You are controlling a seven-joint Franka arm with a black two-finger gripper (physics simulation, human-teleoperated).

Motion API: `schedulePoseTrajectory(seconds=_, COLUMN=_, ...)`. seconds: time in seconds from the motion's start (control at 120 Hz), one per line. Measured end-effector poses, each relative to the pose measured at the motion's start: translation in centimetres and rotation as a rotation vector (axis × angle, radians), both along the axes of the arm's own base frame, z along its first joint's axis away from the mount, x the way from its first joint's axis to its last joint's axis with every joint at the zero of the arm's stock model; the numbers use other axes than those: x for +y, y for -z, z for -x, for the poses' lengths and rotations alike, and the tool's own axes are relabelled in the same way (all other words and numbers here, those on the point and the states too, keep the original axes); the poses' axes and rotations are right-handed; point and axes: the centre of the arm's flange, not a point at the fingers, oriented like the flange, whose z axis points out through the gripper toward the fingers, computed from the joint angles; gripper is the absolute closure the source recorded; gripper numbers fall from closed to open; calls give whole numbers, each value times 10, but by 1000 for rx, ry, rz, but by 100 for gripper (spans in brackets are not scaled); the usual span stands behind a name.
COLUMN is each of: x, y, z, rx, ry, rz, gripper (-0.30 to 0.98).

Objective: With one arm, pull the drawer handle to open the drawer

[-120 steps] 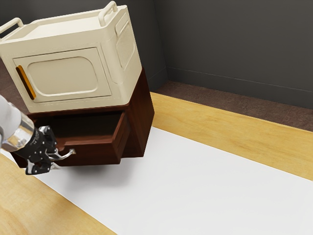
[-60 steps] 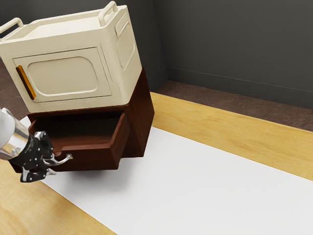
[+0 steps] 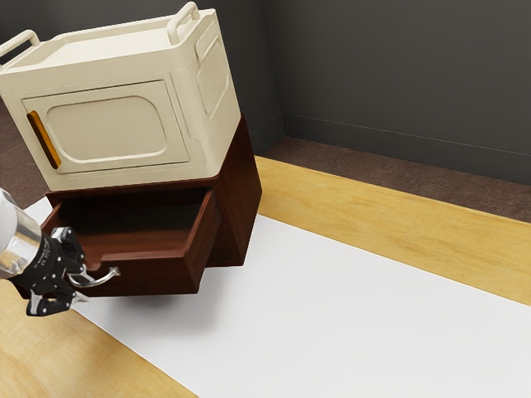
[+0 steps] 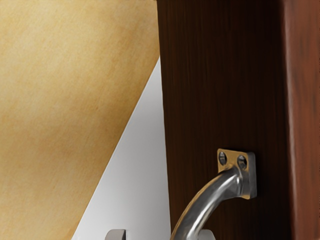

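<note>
At the exterior view's left, my gripper [image 3: 81,287] is at the curved metal drawer handle [image 3: 104,278], its fingers open around the bar. In the wrist view the gripper [image 4: 161,235] has one fingertip [image 4: 116,235] away from the handle [image 4: 205,200] and the other beside it, on the drawer's side. The dark red-brown drawer [image 3: 153,275] stands pulled out of its cabinet [image 3: 239,199], its inside visible. Its dark front [image 4: 215,90] runs beside the handle, whose mount has two screws. My hand hides the handle's other end.
A cream box [image 3: 112,128] with an orange-brown handle rests on the cabinet. A white sheet [image 3: 332,323] lies over the wooden table [image 3: 382,199] under the cabinet and across the exterior view's middle. Dark walls stand behind.
My hand has moved toward the exterior view's lower left. The handle and drawer have come along with it, so the drawer stands further out of the cabinet.
</note>
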Motion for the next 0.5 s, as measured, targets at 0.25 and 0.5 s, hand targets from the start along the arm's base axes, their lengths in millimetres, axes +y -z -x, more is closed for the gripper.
schedulePoseTrajectory(seconds=0.25, x=1, y=-8, z=0, rx=-9, ry=10, rz=-17, gripper=52)
schedulePoseTrajectory(seconds=0.5, x=-33, y=-185, z=-61, rx=-114, ry=113, rz=-128, gripper=39)
